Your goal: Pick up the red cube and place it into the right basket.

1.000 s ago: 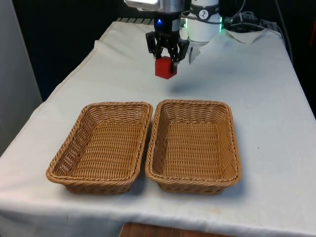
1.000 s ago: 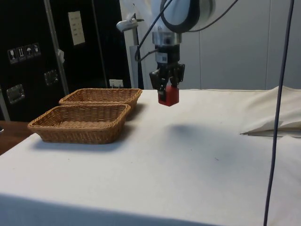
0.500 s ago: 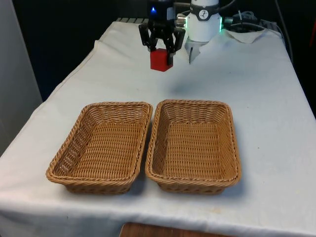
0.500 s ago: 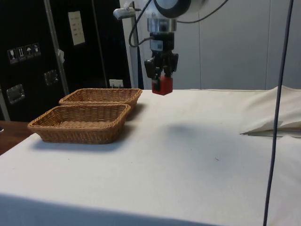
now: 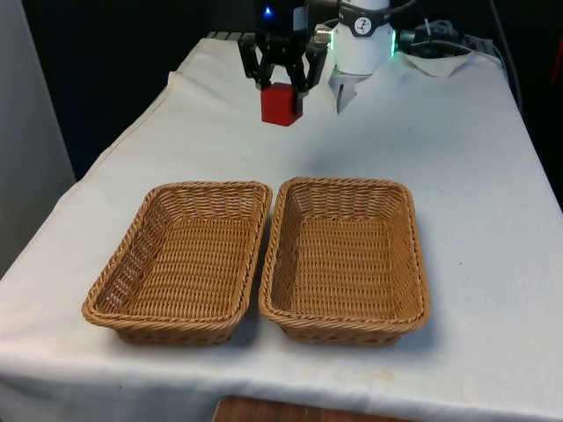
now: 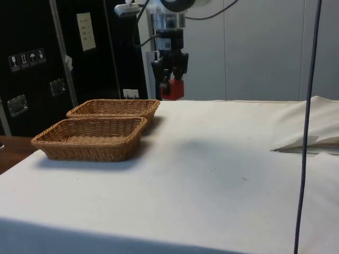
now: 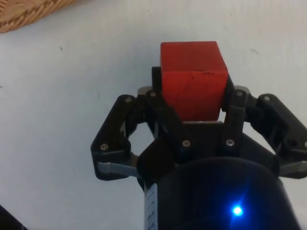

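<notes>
My black gripper (image 5: pixel 281 95) is shut on the red cube (image 5: pixel 281 105), holding it in the air well above the white cloth, beyond the far ends of the baskets. The cube (image 6: pixel 172 89) hangs clear of the table in the side view, past the baskets' far end. Up close, the red cube (image 7: pixel 193 79) sits clamped between the two fingers (image 7: pixel 163 103). The right basket (image 5: pixel 346 258), woven and brown, lies at the front view's right of the pair. It holds nothing.
A second woven basket (image 5: pixel 182 259) lies next to it on the front view's left, their long sides almost touching. Both baskets (image 6: pixel 90 137) stand near the table's end in the side view. A dark cable (image 6: pixel 307 121) hangs down at the side view's right.
The gripper has risen with the red cube and shifted a little towards the front view's left. The baskets have not moved.
</notes>
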You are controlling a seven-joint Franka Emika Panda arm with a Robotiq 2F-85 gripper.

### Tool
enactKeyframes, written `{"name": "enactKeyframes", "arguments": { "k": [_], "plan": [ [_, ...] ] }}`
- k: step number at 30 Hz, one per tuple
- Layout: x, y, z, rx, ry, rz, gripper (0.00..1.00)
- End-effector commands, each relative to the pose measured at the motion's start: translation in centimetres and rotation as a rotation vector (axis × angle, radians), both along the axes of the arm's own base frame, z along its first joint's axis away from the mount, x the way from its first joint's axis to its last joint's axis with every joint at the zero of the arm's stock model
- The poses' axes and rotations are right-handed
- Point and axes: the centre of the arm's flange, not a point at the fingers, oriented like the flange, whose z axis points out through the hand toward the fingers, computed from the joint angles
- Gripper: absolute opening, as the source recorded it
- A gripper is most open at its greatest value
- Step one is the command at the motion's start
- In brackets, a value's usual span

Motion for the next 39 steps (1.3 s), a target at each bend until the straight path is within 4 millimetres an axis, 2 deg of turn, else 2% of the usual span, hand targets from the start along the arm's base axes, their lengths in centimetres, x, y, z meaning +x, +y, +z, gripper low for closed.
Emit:
{"name": "enactKeyframes", "arguments": {
  "k": [1, 4, 20, 30, 39],
  "plan": [
    [0.4, 0.1, 0.1, 0.009, 0.008, 0.010, 0.01],
    [0.7, -0.1, 0.2, -0.006, 0.006, 0.012, 0.01],
    [5.2, -0.4, 0.1, -0.025, 0.018, 0.083, 0.01],
    [6.7, -1.7, 0.2, -0.006, -0.015, 0.120, 0.01],
    [7.7, -2.0, 0.3, -0.010, -0.040, 0.162, 0.01]
  ]
}}
